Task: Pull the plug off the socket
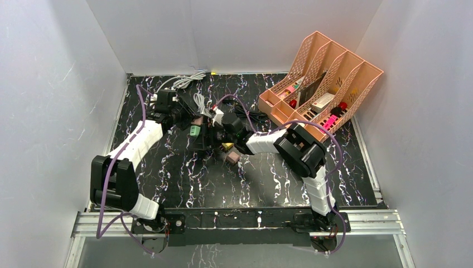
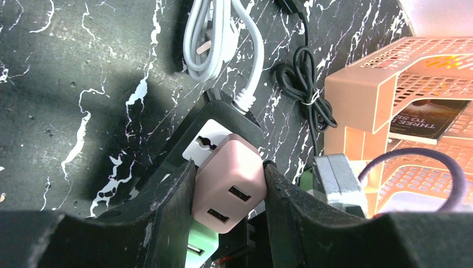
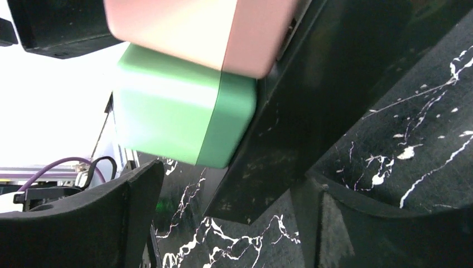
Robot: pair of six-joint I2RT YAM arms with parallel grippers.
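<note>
A pink plug (image 2: 228, 181) with two USB slots sits in the black socket strip (image 2: 220, 111), beside a white socket face (image 2: 207, 137). My left gripper (image 2: 230, 192) is shut on it, one finger on each side. A green plug (image 3: 184, 111) is seated in the strip just beside the pink plug (image 3: 201, 28). My right gripper (image 3: 234, 218) is open, and the corner of the socket strip (image 3: 312, 100) hangs between its fingers without touching them. From above, both grippers meet at the strip (image 1: 207, 139), the left gripper (image 1: 192, 118) from the left and the right gripper (image 1: 220, 137) from the right.
A peach file organizer (image 1: 321, 78) holding small items stands at the back right. A coiled white cable (image 1: 181, 82) lies at the back and a black cable (image 1: 254, 114) beside the organizer. A loose pink cube (image 1: 232, 158) and a yellow piece (image 1: 227, 146) lie near the right gripper.
</note>
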